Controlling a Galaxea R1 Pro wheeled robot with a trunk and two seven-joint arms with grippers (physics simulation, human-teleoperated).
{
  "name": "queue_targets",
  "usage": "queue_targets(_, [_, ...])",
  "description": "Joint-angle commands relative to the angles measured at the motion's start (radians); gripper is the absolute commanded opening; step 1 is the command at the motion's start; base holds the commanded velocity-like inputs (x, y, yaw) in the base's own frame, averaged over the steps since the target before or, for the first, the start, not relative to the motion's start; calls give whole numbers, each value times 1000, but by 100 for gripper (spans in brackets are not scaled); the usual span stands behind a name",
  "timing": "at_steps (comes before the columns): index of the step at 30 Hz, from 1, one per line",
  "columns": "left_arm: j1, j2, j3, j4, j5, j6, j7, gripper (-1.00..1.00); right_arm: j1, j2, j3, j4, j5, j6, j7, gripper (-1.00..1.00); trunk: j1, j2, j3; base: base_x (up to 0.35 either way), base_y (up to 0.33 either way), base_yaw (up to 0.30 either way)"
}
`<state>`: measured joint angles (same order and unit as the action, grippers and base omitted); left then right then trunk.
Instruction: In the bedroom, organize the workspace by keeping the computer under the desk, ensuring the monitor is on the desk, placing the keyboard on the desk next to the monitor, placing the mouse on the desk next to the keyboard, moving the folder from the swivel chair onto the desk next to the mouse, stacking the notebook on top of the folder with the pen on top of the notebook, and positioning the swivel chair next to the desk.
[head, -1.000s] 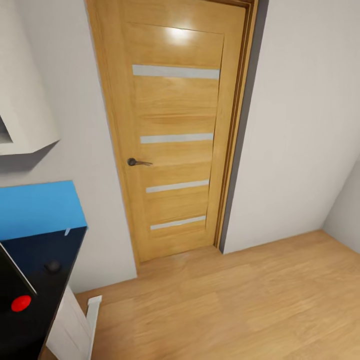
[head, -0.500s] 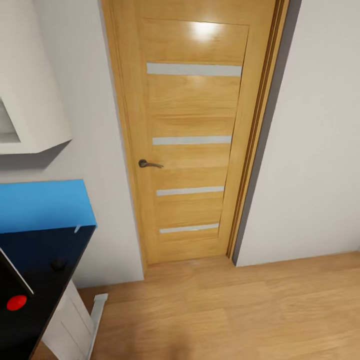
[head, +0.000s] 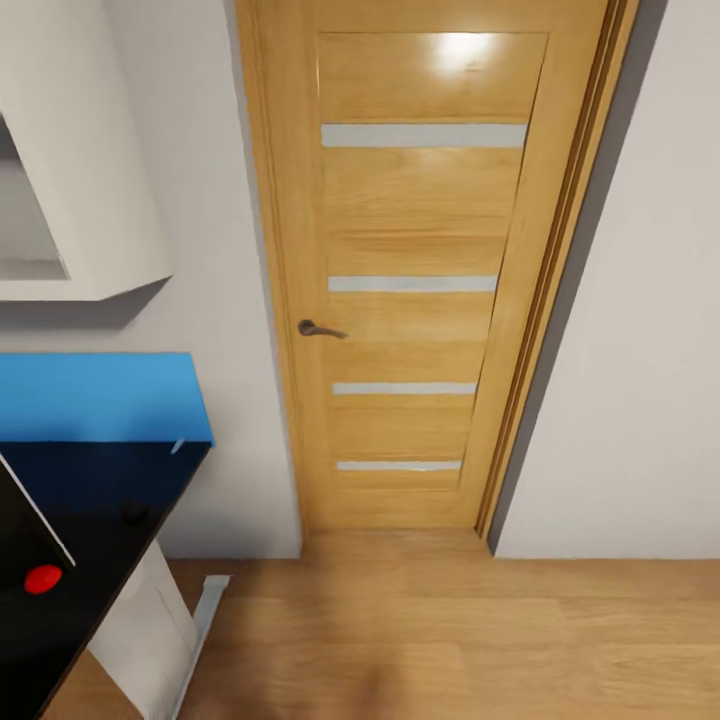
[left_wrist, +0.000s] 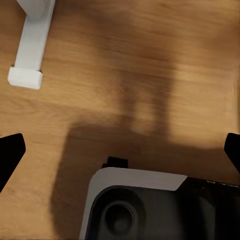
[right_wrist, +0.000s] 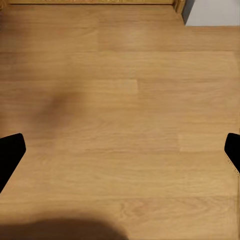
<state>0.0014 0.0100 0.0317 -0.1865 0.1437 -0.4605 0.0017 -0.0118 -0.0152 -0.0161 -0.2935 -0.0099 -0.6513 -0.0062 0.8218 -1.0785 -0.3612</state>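
In the head view the end of the desk (head: 105, 480) sits at the lower left: black top, blue back panel (head: 100, 396), white leg (head: 148, 622). A black corner of the monitor (head: 20, 560) stands on the desk at the picture's left edge, with a red thing in front of it. A small dark round thing (head: 133, 512) lies on the desk top; I cannot tell what it is. My left gripper (left_wrist: 120, 152) hangs open over the wood floor beside the desk's white foot (left_wrist: 30, 47). My right gripper (right_wrist: 120, 150) is open over bare floor.
A shut wooden door (head: 420, 280) with a dark lever handle (head: 318, 328) faces me, with white walls on both sides. A white wall cabinet (head: 90, 170) hangs above the desk. My own grey and black base (left_wrist: 150, 205) shows in the left wrist view. Wood floor (head: 450, 640) stretches right.
The whole head picture has shifted right: the camera has turned left, so the door is now right of centre and the right corner of the room has left the view.
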Motion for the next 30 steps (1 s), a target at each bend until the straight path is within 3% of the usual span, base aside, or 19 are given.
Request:
queue_targets(1, [0,0,3,-1,1,-2,0,100,-1,0,-1,0,-1,-3,-2,100,0,-1,-1,4,-238,280])
queue_targets(5, [0,-1,2,-1,1,-4,0,100,-1,2,-3,-1,-1,-4,-56,100,0,-1,-1,1,-75,280])
queue_targets(15, [0,-1,2,-2,1,-4,0,100,-1,6,-5,-1,-2,-2,-70,100,0,-1,-3,0,-5,270])
queue_targets(30, [0,-1,2,-2,-1,-6,1,100,-1,5,-3,-1,2,-4,-67,100,0,-1,-3,0,-31,62])
